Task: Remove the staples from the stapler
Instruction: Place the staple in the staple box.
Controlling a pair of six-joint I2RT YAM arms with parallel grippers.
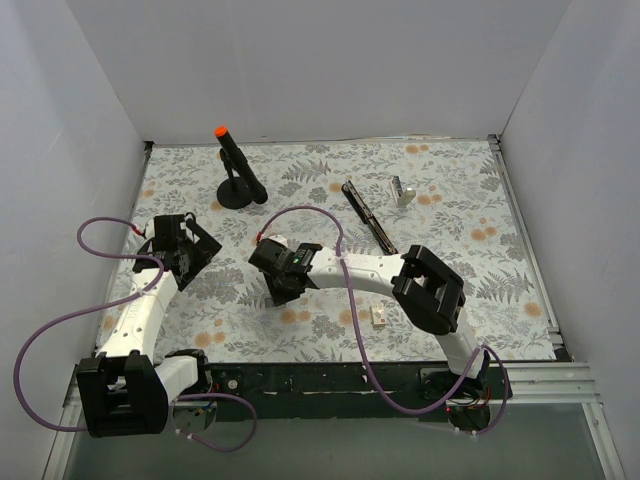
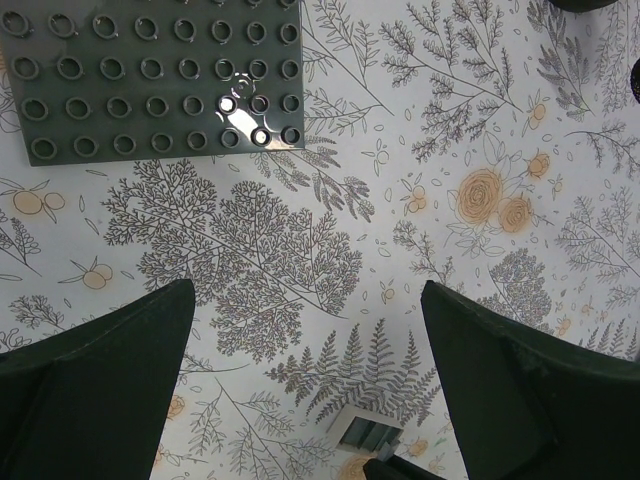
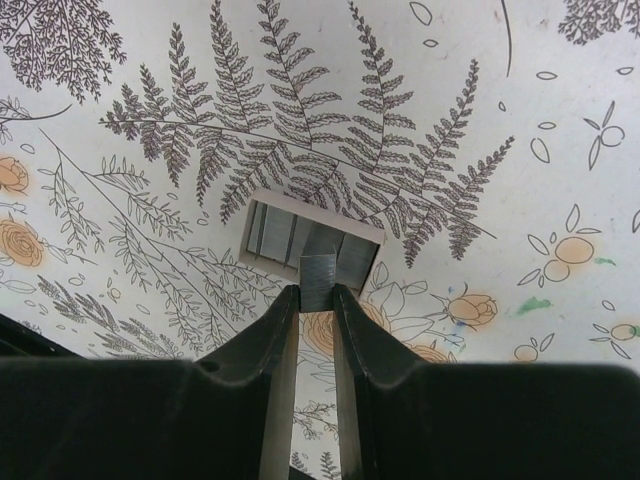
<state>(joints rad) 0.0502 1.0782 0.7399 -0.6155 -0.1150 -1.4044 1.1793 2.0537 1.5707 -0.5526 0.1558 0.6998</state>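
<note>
Right gripper [image 3: 318,296] pinches nearly shut on a grey staple strip [image 3: 318,272] over the small white box [image 3: 262,232], while left gripper [image 2: 307,295] gapes wide, empty.

left arm [image 1: 140,312] jaws gape wide, right arm [image 1: 365,268] jaws pinched.

Top cam high at near edge, looking down on whole floral table [image 1: 450,200], left wrist cam close over it, facing down, right wrist cam v. close, lower, both wrist views share small white box [image 2: 365,432] [image 3: 310,240].
</note>
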